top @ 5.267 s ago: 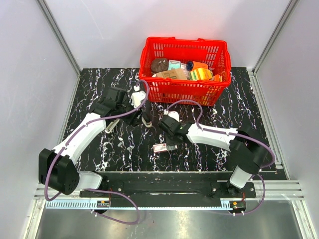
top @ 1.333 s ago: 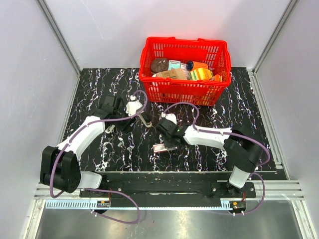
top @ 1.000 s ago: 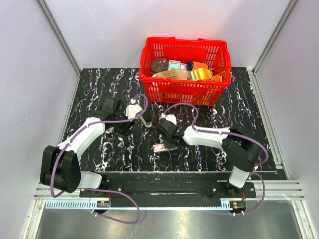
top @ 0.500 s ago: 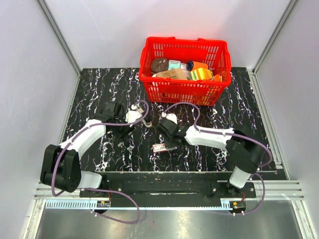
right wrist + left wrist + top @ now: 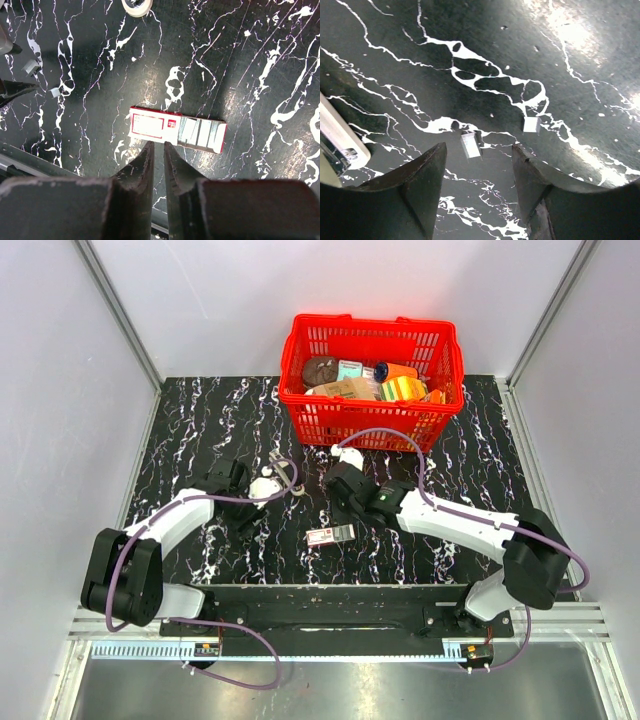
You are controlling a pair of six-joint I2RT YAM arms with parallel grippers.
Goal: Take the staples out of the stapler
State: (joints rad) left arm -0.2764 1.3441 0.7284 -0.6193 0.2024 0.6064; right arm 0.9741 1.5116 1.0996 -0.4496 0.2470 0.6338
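Top view: left end effector (image 5: 250, 508) low over the surface (image 5: 200, 420), right end effector (image 5: 338, 512) just behind the staple box (image 5: 331, 535). Left wrist: wide, empty. Loose staples (image 5: 470, 146) dead ahead, probably tiny and slippery, so pinch their long sides. Right wrist: barely cracked, empty.

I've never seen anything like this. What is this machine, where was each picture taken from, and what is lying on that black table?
These are two robot arms bolted to a marbled black table. One picture looks down from above. The other two come from a camera on each wrist. A red basket of assorted items stands at the back. The left hand, open, hovers by two small staple strips lying on the table. The right hand, barely parted, holds nothing above a slid-open staple box.
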